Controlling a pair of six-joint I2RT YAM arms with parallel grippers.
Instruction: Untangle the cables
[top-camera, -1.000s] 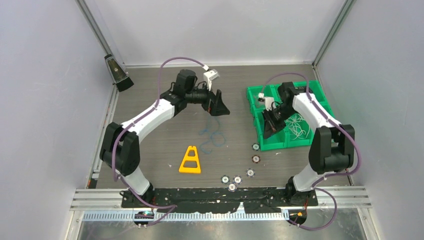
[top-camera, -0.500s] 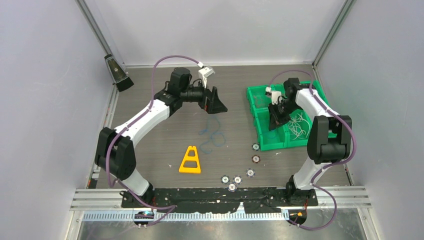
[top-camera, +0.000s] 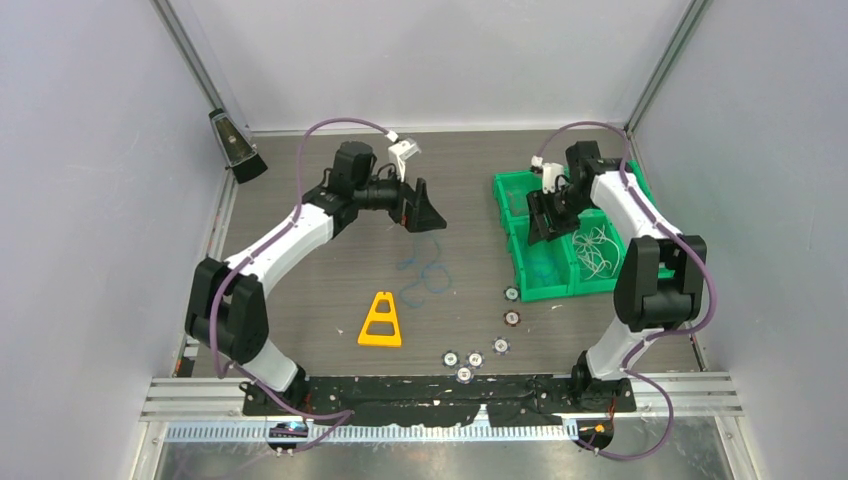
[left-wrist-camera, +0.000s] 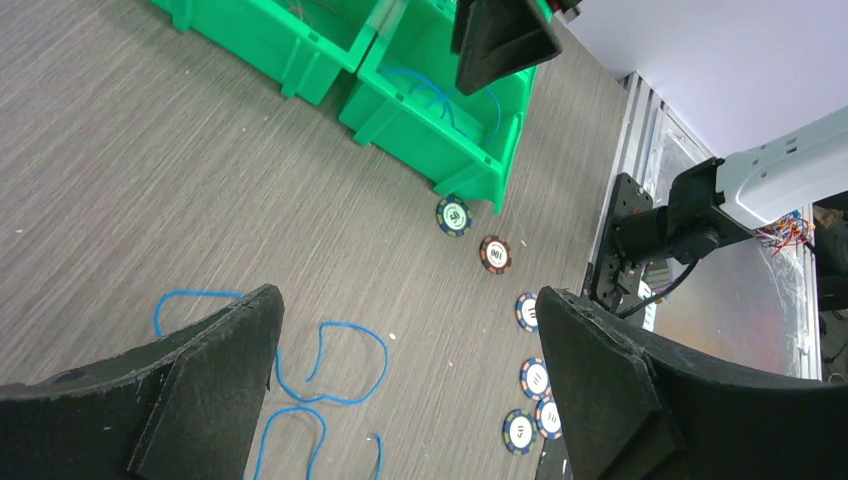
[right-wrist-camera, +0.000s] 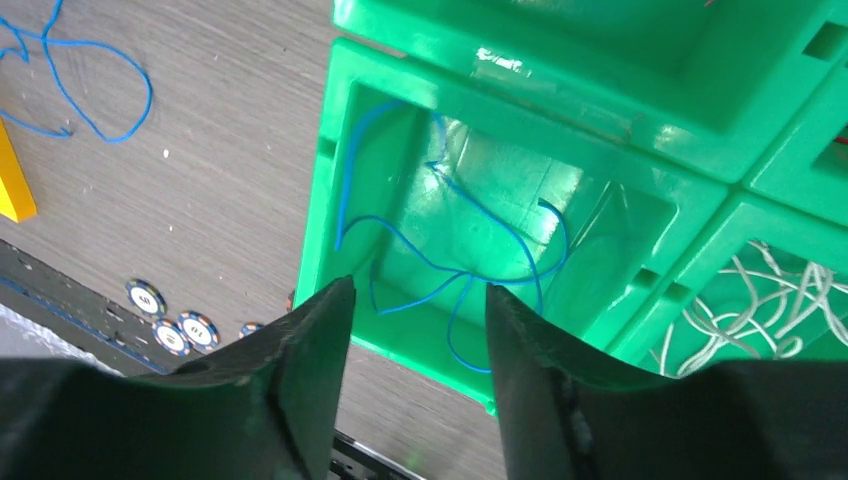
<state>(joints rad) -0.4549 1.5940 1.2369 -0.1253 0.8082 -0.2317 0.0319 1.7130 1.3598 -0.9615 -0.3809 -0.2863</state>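
The table (top-camera: 320, 300) is the biggest thing, grey and flat, and the green bins (top-camera: 545, 288) sit on its right side. The left gripper (left-wrist-camera: 405, 300) hangs above the middle of the table with its two fingers far apart and nothing between them. The right gripper (right-wrist-camera: 418, 290) hangs over one bin pocket, fingers apart too, holding nothing. I see no knot of cables anywhere, so the job looks far along. In one pocket white cables (top-camera: 597, 248) lie in a heap, and a blue cable (right-wrist-camera: 450, 250) lies loose in the pocket next to it, right below the right gripper. One more blue strand (left-wrist-camera: 330, 370) lies in loops on the bare table, close by the left gripper. I think that is what is left to pick up and put with the other blue one. A yellow triangle (top-camera: 381, 320) and some little round chips (top-camera: 475, 358) lie nearer the arms, apart from the strand. Some things are hard to tell. The loops on the table may be one strand or two, because the left fingers cover part of them. I cannot make out a red one for sure. The white heap may have knots in it, but it is too small to see.
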